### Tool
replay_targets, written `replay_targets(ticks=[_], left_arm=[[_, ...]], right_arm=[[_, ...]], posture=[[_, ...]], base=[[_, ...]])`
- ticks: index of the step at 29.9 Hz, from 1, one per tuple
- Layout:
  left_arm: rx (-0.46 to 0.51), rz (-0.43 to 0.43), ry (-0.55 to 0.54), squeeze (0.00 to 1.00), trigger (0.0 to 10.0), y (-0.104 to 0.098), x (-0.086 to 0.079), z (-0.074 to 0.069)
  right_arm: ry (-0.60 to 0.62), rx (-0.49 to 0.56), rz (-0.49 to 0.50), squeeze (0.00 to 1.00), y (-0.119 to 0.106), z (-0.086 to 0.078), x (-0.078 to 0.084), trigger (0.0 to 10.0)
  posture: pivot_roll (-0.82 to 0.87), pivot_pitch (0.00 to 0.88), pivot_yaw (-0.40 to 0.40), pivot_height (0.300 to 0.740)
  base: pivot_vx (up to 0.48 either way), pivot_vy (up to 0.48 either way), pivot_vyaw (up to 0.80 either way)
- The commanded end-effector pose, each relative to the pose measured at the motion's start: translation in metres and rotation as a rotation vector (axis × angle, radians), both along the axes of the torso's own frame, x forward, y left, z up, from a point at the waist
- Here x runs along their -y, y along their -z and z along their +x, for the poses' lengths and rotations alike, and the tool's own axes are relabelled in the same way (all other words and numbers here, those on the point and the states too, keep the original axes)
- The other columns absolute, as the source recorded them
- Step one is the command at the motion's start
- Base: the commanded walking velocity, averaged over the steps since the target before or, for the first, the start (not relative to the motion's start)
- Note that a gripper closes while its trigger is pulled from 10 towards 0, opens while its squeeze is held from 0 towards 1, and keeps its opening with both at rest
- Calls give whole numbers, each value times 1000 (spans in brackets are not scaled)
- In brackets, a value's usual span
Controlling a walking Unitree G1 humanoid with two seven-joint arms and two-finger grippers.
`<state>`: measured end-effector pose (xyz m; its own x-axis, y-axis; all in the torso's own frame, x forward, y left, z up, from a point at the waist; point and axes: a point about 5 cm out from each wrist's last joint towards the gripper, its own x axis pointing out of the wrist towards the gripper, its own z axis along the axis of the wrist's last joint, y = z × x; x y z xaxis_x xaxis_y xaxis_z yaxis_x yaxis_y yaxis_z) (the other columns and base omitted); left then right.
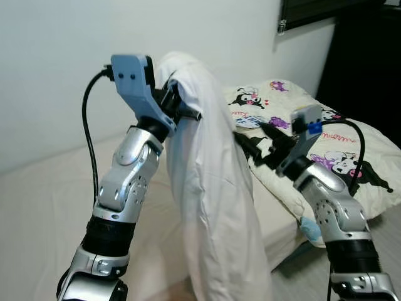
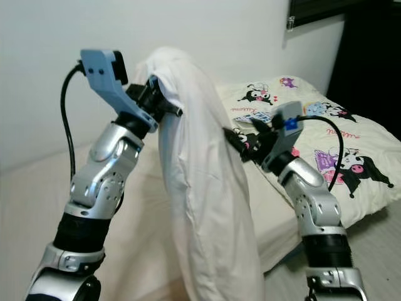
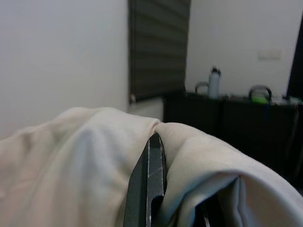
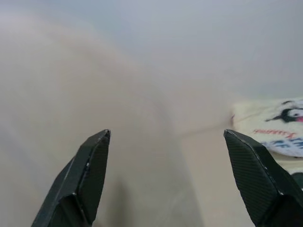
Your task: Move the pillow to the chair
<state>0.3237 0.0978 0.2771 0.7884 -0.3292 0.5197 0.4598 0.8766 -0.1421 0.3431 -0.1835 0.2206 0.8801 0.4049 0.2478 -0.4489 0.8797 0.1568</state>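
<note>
Pillow (image 1: 213, 188) lifted off bed (image 1: 50, 200), hanging mid-frame from left end effector (image 1: 182, 103) clamped on its top edge, right end effector (image 2: 241, 145) spread wide against its right side; carry to chair and drop-off left.

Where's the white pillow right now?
Head views: white pillow hangs mid-frame over the bed, pinched near its top by the left end effector, right end effector beside it.

Soft, even indoor light fills the head views, sharp except for blur at the moving right end effector, with the upper right corner falling into deep shade. The right wrist view is hazy and washed out, its pale background out of focus. The left wrist view is dimmer, its far background slightly soft.
</note>
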Motion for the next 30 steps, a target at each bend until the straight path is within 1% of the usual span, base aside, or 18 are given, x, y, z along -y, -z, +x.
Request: replay_targets(ticks=[1,2,3,4,5,7,9,11,12,13,15,18,20,22,23,25,27,30], left_arm=[[76,-7,3,0,10000,-16,-3,-7],[55,1,-19,0,10000,-10,-7,-6],[49,3,-26,0,10000,-8,-8,-6],[49,3,-26,0,10000,-8,-8,-6],[44,8,-35,0,10000,-6,-9,-6],[42,13,-41,0,10000,-5,-10,-6],[43,11,-35,0,10000,-5,-9,-6],[41,11,-30,0,10000,-3,-10,-6],[41,11,-30,0,10000,-3,-10,-6],[35,12,-21,0,10000,-1,-9,-6],[33,13,-12,0,10000,0,-8,-7],[34,25,40,0,10000,2,-1,-11],[37,31,80,0,10000,2,4,-13],[38,32,88,0,10000,2,5,-14],[45,47,128,0,10000,3,10,-17],[46,51,139,0,10000,3,11,-18],[45,73,145,0,10000,6,14,-18],[39,78,147,0,10000,9,14,-19]], right_arm=[[20,28,54,0,-6,0,5,10000],[-8,75,157,0,-19,-2,6,10000],[-25,97,192,0,-25,-2,6,10000],[-25,97,192,0,-25,-2,6,10000],[-36,125,234,0,-33,-3,8,10000],[-41,148,272,0,-40,-2,10,10000],[-32,175,315,0,-47,-2,15,10000],[-4,197,360,0,-53,-1,23,10000],[-4,197,360,0,-53,-1,23,10000],[34,200,368,0,-55,1,29,10000],[45,200,369,0,-55,1,30,10000],[69,192,374,0,-54,3,34,10000],[72,187,373,0,-54,4,33,10000],[72,186,373,0,-54,4,33,10000],[79,168,360,0,-52,6,30,10000],[81,163,357,0,-52,7,30,10000],[86,132,347,0,-48,10,26,10000],[86,105,342,0,-42,12,20,10000]], posture=[[-54,0,107,707],[-45,0,106,707],[-45,0,106,707],[-45,0,106,707],[-40,0,100,707],[-40,0,100,707],[-39,0,96,707],[-46,0,98,707],[-46,0,98,707],[-48,0,99,707],[-48,0,99,707],[-48,0,99,707],[-46,0,98,707],[-46,0,98,707],[-45,0,101,707],[-45,0,101,707],[-44,0,99,707],[-46,0,99,707]], base=[[0,0,-731],[0,0,-731],[0,0,-731],[0,0,-731],[0,0,-731],[0,0,-731],[0,0,-731],[0,0,-731],[0,0,-731],[0,0,-725],[0,0,-728],[0,0,-731],[0,0,-731],[0,0,-731],[0,0,-731],[0,0,-731],[0,0,-731],[0,0,-731]])
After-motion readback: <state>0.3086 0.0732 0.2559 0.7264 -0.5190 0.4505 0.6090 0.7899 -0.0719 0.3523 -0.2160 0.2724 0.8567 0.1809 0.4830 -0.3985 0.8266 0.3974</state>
